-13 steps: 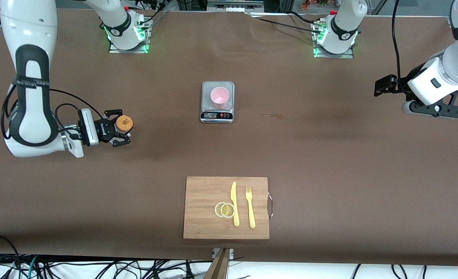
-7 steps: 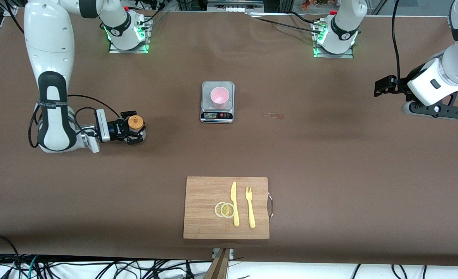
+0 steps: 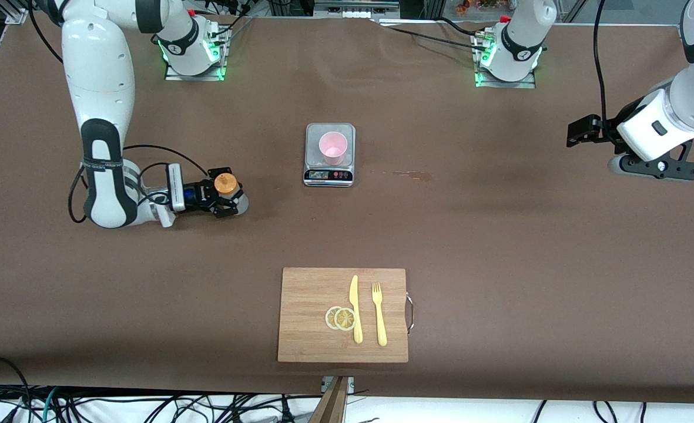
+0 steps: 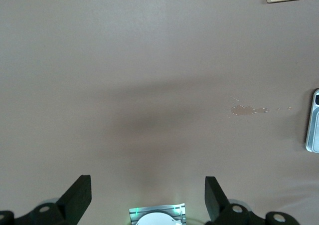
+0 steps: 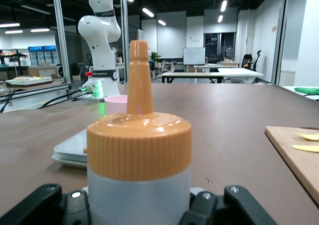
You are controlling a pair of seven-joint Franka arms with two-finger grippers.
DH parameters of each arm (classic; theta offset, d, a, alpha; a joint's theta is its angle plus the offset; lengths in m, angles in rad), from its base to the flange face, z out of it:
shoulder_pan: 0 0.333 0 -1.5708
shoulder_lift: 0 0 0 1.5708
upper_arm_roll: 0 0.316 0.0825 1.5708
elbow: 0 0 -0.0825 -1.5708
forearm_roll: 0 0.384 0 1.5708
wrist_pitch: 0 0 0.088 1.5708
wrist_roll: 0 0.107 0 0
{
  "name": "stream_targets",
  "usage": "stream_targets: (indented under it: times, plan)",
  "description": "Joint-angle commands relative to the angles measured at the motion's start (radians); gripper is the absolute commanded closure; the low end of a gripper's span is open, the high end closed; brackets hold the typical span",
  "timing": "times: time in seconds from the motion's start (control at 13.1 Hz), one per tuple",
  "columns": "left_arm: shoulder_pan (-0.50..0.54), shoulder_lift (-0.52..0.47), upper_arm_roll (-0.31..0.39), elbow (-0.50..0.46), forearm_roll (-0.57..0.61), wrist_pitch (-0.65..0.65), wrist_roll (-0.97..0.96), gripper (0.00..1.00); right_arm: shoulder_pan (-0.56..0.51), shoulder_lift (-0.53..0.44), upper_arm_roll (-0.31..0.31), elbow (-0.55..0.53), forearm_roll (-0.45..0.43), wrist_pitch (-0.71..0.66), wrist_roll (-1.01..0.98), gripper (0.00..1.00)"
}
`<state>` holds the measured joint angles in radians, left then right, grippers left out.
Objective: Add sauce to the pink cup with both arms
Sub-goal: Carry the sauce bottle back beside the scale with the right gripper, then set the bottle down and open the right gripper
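The sauce bottle [image 3: 226,183], whitish with an orange nozzle cap, stands upright in my right gripper [image 3: 227,194], which is shut on its body low over the table, toward the right arm's end from the scale. In the right wrist view the bottle [image 5: 139,150] fills the middle between the fingers [image 5: 50,200]. The pink cup [image 3: 332,147] stands on the scale's plate [image 3: 314,138]; it shows past the bottle in the right wrist view [image 5: 114,104]. My left gripper [image 3: 577,131] waits open and empty above the table at the left arm's end, its fingertips [image 4: 79,190] wide apart.
A wooden cutting board [image 3: 305,335] nearer the front camera carries two lemon slices [image 3: 340,318], a yellow knife [image 3: 355,308] and a yellow fork [image 3: 379,314]. A small spill stain [image 3: 411,174] lies beside the scale on the brown table [image 3: 499,235].
My right arm has carried the sauce bottle along the table toward the scale. The left arm has not moved.
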<state>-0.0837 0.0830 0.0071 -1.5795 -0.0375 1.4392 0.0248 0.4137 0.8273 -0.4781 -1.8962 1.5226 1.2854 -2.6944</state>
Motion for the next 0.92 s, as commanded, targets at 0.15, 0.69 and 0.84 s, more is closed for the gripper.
stream_targets:
  times: [0.15,0.69,0.84]
  plan:
    - [0.005,0.012,-0.006,0.027,0.007,-0.008,-0.006,0.00,0.001,0.045,0.009,-0.023,0.065,-0.083,-0.027,0.73]
    - [0.005,0.012,-0.006,0.029,0.007,-0.008,-0.006,0.00,-0.003,0.052,-0.097,0.000,0.010,-0.133,-0.010,0.00]
    - [0.006,0.012,-0.004,0.027,0.007,-0.008,-0.006,0.00,-0.003,0.050,-0.163,0.041,-0.088,-0.152,0.019,0.00]
